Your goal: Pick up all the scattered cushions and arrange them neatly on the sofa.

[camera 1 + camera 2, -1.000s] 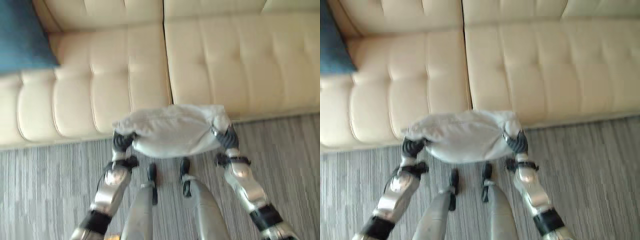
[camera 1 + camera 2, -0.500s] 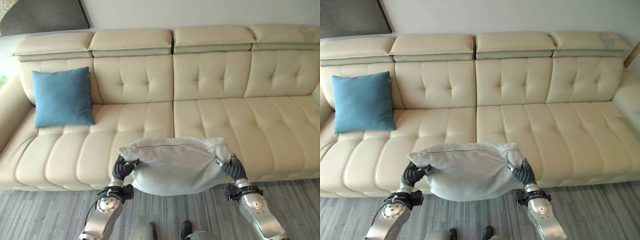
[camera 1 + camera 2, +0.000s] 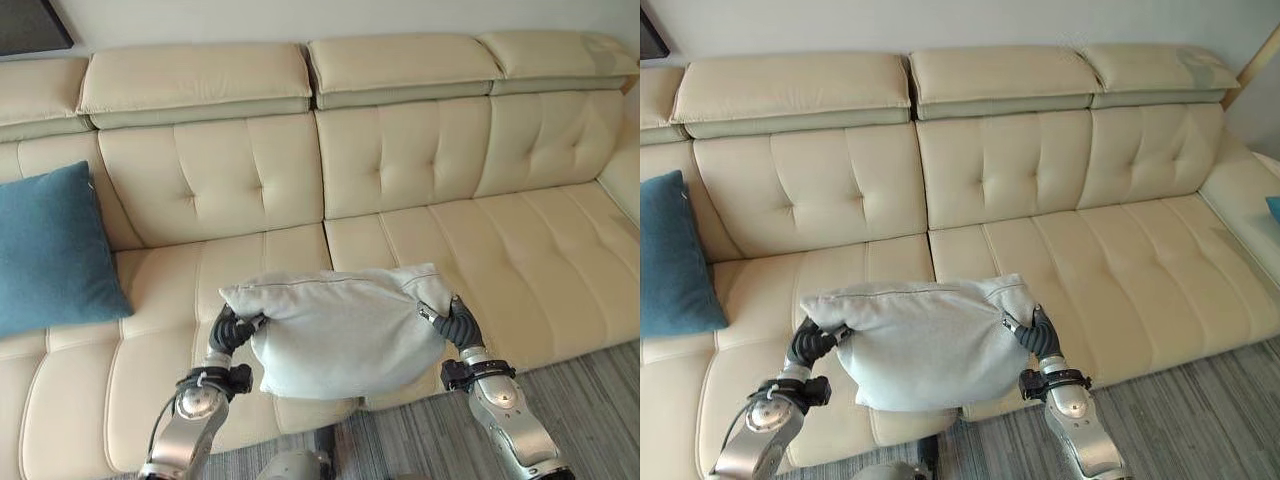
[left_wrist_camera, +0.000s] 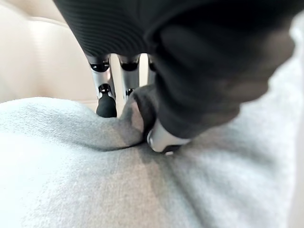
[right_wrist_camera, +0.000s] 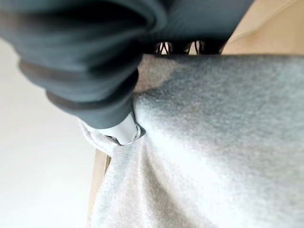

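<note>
Gripping grey cushion (image 3: 340,335) between left hand (image 3: 228,330), right hand (image 3: 455,325), above sofa (image 3: 420,170)

- The cream sofa (image 3: 400,180) is looked down on from the head by both eye views, from slightly offset positions.
- The grey cushion (image 3: 925,340) is shared by all four views.
- It is viewed from very close by each wrist camera, along its own hand.
</note>
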Motion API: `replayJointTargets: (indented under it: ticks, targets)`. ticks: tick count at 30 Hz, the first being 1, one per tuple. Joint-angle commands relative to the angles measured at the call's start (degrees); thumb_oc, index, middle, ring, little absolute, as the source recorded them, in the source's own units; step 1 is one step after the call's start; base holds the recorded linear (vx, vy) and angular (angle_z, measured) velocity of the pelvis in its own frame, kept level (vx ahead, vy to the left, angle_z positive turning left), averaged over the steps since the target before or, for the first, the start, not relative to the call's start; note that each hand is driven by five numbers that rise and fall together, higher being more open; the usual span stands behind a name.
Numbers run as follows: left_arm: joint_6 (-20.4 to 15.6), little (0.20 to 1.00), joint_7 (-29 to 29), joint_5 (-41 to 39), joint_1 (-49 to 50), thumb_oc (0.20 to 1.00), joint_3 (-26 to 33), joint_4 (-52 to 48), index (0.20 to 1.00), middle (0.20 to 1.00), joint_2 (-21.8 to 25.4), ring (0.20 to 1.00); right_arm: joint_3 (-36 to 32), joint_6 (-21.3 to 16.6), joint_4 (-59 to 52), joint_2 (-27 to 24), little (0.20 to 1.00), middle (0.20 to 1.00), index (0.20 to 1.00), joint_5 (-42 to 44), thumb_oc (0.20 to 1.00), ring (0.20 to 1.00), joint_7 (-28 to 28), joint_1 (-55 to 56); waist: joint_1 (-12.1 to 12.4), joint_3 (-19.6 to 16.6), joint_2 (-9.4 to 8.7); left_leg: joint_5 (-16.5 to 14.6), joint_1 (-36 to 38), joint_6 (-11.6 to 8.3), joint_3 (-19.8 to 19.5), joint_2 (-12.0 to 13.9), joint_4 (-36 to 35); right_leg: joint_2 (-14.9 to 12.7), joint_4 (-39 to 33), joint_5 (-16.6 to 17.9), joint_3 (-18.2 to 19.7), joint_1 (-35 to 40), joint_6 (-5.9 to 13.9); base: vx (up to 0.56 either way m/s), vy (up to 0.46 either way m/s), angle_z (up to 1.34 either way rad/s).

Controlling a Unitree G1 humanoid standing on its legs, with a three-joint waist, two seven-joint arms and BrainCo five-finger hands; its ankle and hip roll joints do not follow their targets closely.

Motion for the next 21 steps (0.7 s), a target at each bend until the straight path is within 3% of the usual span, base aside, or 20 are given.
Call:
replayJointTargets:
  ticks: [1, 2, 5, 14, 21]
  targets:
    - [-4.9, 0.2, -0.7, 1.5, 1.1, 0.2, 0.9, -5.7, 0.2, 0.2, 0.8, 0.2, -0.4, -5.4, -4.9, 0.4, 0.2, 0.2, 0.2, -0.6, 0.2, 0.2, 0.8, -5.3, -1.9, -1.6, -0.81, -2.8, -3.0, -7.03, 4.2, 4.2, 2.7, 1.2, -11.8, 12.5, -0.7, -1.1, -1.07, 0.12, -0.094, 0.0]
    - [-4.9, 0.2, -0.4, 2.0, 0.5, 0.2, 0.5, -4.5, 0.2, 0.2, 0.1, 0.2, -0.1, -5.6, -4.4, -0.2, 0.2, 0.2, 0.2, -2.2, 0.2, 0.2, 0.4, -5.8, -3.6, -0.1, -0.64, -3.4, -0.9, -7.35, 2.6, 3.8, 2.4, 1.8, -14.1, 15.1, 2.4, -4.7, -0.57, 0.1, -0.08, 0.38]
    - [-5.2, 0.2, -1.6, 2.1, 0.1, 0.2, -0.1, -4.8, 0.2, 0.2, 0.0, 0.2, -0.4, -5.5, -5.1, -0.3, 0.2, 0.2, 0.2, -2.0, 0.2, 0.2, 1.2, -5.4, -4.0, 0.1, -1.57, -4.1, -0.3, -7.62, 1.5, 3.0, 3.5, 2.0, -15.8, 15.7, 4.5, -2.6, -0.59, 0.08, -0.123, 0.55]
    - [-5.1, 0.2, -0.9, 2.0, -1.3, 0.2, -1.2, -3.9, 0.2, 0.2, -1.3, 0.2, 0.0, -5.3, -4.6, -1.5, 0.2, 0.2, 0.2, -0.9, 0.2, 0.2, 1.6, -6.2, -3.7, -2.5, -0.71, -2.2, 1.8, -10.37, -2.7, 4.4, 0.2, 3.2, -21.5, 15.1, -1.8, 3.7, -2.64, 0.09, -0.161, 0.59]
    - [-5.6, 0.2, 5.9, 2.9, -12.5, 0.2, -4.7, 0.4, 0.2, 0.2, -3.0, 0.2, 2.8, -5.7, -1.3, -2.2, 0.2, 0.2, 0.2, -3.8, 0.2, 0.2, -4.7, -16.3, -3.9, -2.5, 0.04, 0.6, 2.0, -12.03, -4.5, 4.8, -3.9, 4.3, -23.7, 14.4, -4.6, 4.4, -3.34, 0.03, -0.062, 0.27]
